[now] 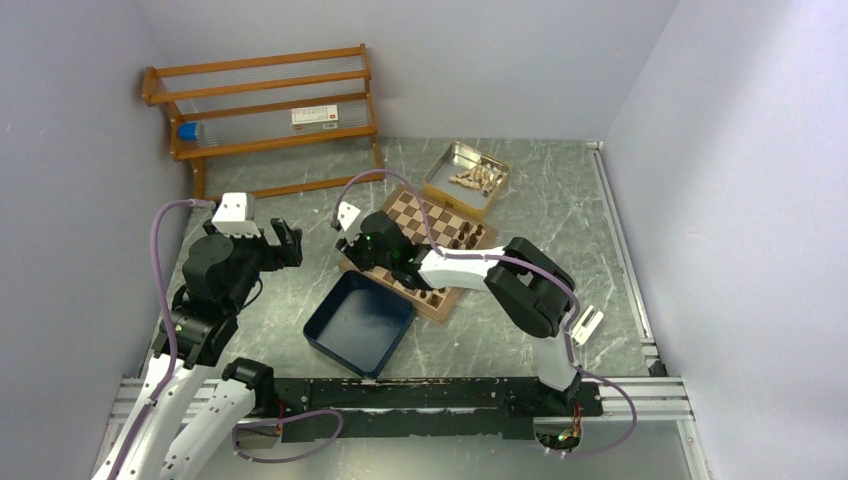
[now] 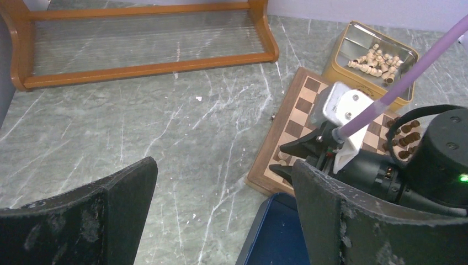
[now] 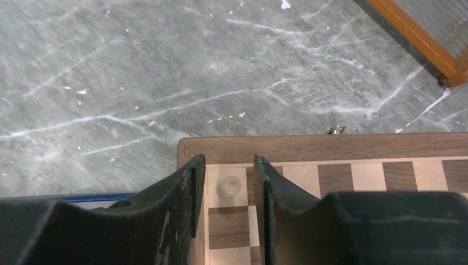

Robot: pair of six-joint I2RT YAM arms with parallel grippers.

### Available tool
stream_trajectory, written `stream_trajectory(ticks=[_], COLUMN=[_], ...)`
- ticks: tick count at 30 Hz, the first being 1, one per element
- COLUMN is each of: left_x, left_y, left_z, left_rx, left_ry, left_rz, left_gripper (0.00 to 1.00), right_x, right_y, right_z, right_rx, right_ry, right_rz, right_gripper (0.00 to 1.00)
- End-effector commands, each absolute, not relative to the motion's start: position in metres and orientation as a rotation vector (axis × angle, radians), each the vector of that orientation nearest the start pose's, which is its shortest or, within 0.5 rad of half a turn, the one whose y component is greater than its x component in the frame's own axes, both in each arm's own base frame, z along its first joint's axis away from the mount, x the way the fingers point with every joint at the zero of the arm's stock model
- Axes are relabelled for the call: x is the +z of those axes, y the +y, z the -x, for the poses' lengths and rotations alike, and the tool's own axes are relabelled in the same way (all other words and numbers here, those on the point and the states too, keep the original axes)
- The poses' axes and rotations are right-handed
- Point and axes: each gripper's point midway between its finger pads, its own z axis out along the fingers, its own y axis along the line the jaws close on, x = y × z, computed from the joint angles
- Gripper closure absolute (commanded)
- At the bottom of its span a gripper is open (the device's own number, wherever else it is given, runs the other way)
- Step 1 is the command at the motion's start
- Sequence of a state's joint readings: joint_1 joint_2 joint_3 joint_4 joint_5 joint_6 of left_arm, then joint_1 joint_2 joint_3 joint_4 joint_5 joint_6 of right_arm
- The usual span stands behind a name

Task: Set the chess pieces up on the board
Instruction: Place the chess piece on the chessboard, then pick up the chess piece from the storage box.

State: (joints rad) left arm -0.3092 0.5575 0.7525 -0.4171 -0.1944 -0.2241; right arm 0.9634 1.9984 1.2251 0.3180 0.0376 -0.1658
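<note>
The right tool (image 3: 229,163) is held low over a corner of the board (image 3: 331,148), its jaws set narrow. A light pawn (image 3: 230,185) is seen standing between the fingers (image 3: 185,193) on the corner square. A sliver of square shows on each side of it, so it seems not to be gripped. The left tool (image 2: 223,165) is opened wide above the bare bench (image 2: 165,121), with nothing held. Ahead and to the right of this tool lies the board, and a blue tray (image 2: 265,237) is set just nearer than it. Dark pieces (image 2: 408,138) are grouped on the board beyond the right tool's wrist. Past the board's far side, light pieces (image 2: 378,58) are heaped in a tin (image 2: 342,66). A wooden rack (image 2: 143,69) stands straight ahead of the left tool.
</note>
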Motion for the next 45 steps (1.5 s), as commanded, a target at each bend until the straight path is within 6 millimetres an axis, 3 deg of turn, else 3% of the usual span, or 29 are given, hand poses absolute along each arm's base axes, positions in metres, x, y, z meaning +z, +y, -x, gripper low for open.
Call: stream_trajectory(ticks=[1,7,11,15,22,25,32,37,45], left_x=[0.274,0.274,0.269,0.26,0.235,0.236,0.24,0.245,0.246], left_y=[-0.055,-0.055,-0.066,-0.082,-0.102,-0.102,-0.099,-0.098,-0.096], left_z=[-0.252,-0.254,-0.256,-0.26,-0.268,-0.269,-0.266,-0.264,-0.264], left_rx=[-0.222,-0.209,-0.263,-0.325,-0.375,-0.373,-0.367,-0.367,-0.361], left_ry=[1.764,1.763,1.78,1.834,1.946,1.937,1.917,1.898,1.893], left_rz=[0.065,0.048,0.018,-0.046,-0.155,-0.16,-0.149,-0.144,-0.138], left_gripper=[0.04,0.04,0.04,0.05,0.06,0.06,0.06,0.06,0.06], right_x=[0.14,0.171,0.176,0.17,0.148,0.135,0.115,0.097,0.078], right_y=[0.444,0.417,0.383,0.33,0.242,0.208,0.149,0.124,0.119], right_z=[-0.335,-0.355,-0.386,-0.432,-0.493,-0.513,-0.55,-0.563,-0.573], right_rx=[0.55,0.635,0.563,0.39,0.125,0.025,-0.157,-0.171,-0.126], right_ry=[1.702,1.727,1.798,1.9,2.019,2.067,2.126,2.192,2.25], right_rz=[0.953,0.828,0.699,0.524,0.332,0.299,0.245,0.212,0.227], right_gripper=[0.58,0.56,0.57,0.59,0.69,0.69,0.68,0.68,0.68])
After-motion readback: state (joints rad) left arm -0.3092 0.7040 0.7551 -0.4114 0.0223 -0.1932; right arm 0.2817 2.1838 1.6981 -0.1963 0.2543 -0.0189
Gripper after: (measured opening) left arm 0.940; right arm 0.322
